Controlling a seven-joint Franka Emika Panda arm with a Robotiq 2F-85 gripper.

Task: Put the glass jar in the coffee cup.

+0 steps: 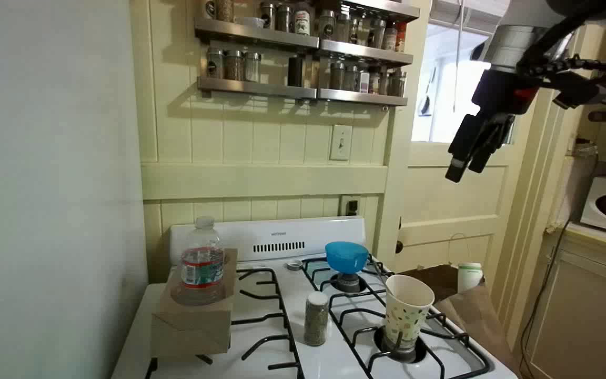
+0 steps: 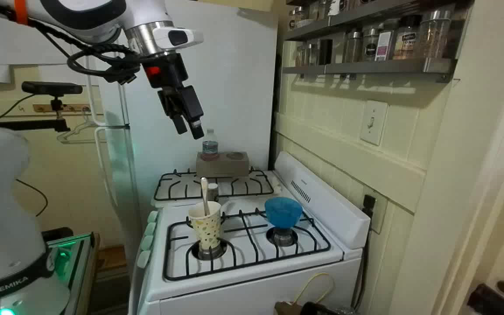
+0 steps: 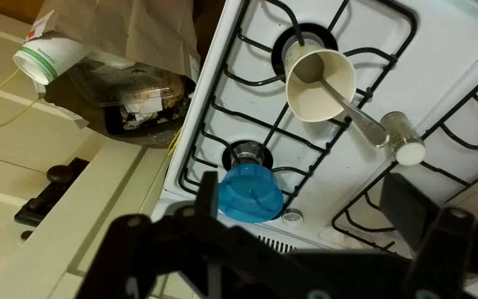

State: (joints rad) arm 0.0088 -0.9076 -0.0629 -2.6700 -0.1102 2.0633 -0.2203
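The glass jar [image 1: 315,321] is small and slim, with greenish contents and a pale top. It stands upright on the white stovetop between the grates. It also shows in the wrist view [image 3: 401,133] and partly behind the cup in an exterior view [image 2: 213,192]. The coffee cup [image 1: 408,310] is cream with a speckled print and stands on a front burner [image 2: 208,229]. In the wrist view the cup [image 3: 320,99] holds a metal spoon [image 3: 359,116] leaning toward the jar. My gripper [image 3: 305,199] is open and empty, high above the stove in both exterior views [image 1: 466,167] [image 2: 190,131].
A blue bowl [image 1: 346,257] sits on the back burner. A plastic bottle [image 1: 203,268] stands on a cardboard box [image 1: 191,329]. A small metal lid [image 1: 294,265] lies near the backguard. A paper bag [image 3: 139,33] is beside the stove. Spice shelves [image 1: 261,34] hang on the wall.
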